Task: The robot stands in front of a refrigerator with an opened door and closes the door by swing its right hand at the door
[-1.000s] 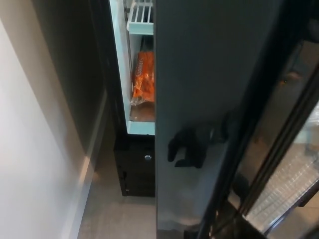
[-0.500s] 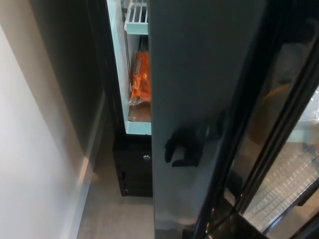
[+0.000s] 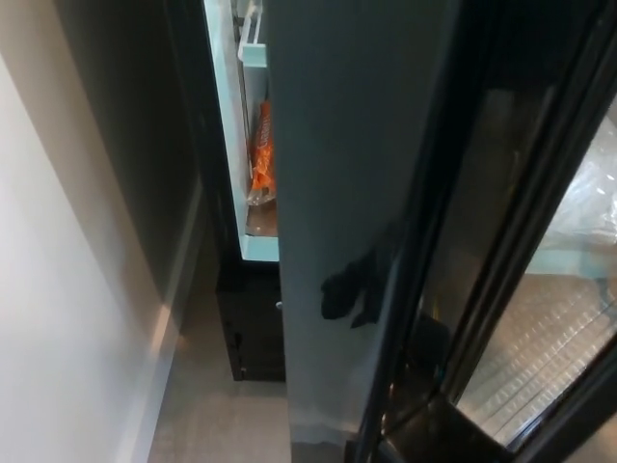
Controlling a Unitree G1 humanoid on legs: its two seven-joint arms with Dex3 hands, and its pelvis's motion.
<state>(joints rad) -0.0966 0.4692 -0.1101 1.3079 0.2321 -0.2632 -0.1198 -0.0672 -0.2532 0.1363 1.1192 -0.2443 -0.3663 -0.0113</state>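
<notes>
1. The refrigerator door (image 3: 347, 145) fills the middle of the head view as a tall grey slab, seen nearly edge-on, and it serves here as the landmark.
2. There is a dark hand-like shape against the lower part of the door's face, close to the door's right edge. It looks to be only a reflection in the panel, not a hand touching it.
3. Its fingers (image 3: 333, 301) hang down and curl, but the shape is blurred and dark, so I cannot tell whether the reflected hand is spread wide or drawn narrow. It holds nothing that can be seen.
4. Neither robot hand itself shows.
5. Left of the door, a narrow strip of the refrigerator interior (image 3: 231, 116) shows, with pale turquoise walls; the door is not fully shut.
6. In that gap an orange packet (image 3: 260, 159) stands upright, partly hidden behind the door's left edge.
7. Above the packet, at the top of the gap, is the corner of a white shelf (image 3: 251, 39).
8. Further left of the door runs a pale wall (image 3: 67, 289), and below it the light floor (image 3: 222, 424).
9. Right of the door, dark frames border a glass panel (image 3: 549, 328) with reflections.
</notes>
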